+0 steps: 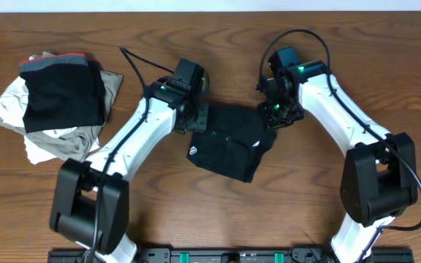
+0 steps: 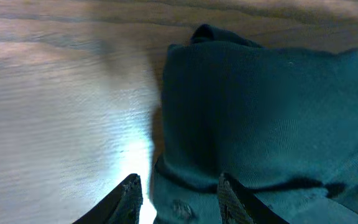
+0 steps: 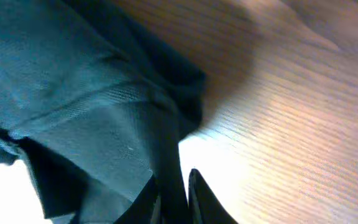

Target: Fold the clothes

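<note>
Low, angled inward toward centre: left end effector (image 2: 179, 194) partly open and empty above the clothes, right end effector (image 3: 178, 186) at the clothes (image 1: 229, 146).

The black garment (image 1: 225, 150) bears a small white logo (image 1: 194, 152) (lettering unreadable).

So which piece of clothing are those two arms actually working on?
Look at the middle of the wooden table. The black garment lies there, marked by a small white logo. The only other black item, a plain black piece, sits on the pale pile at the far left.
</note>
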